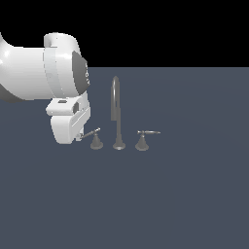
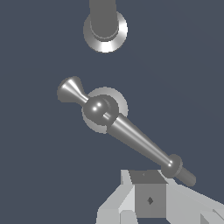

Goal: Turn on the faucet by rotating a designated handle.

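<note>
The tool (image 2: 151,199) sits right at the outer end of the handle (image 2: 131,138), the shiny grey lever on the exterior view's left of the faucet (image 1: 115,112). In the wrist view one grey finger (image 2: 148,197) lies against the lever's knobbed tip; the other finger is not clearly shown, so I cannot tell how wide the tool stands. The lever's long axis runs from the tool away to its cone base (image 1: 96,142), and the spout base (image 2: 105,30) lies beyond that. A sideways push at the tip should swing it. The counter (image 1: 170,194) around looks open; the twin handle (image 1: 143,138) stands past the spout, well apart.
</note>
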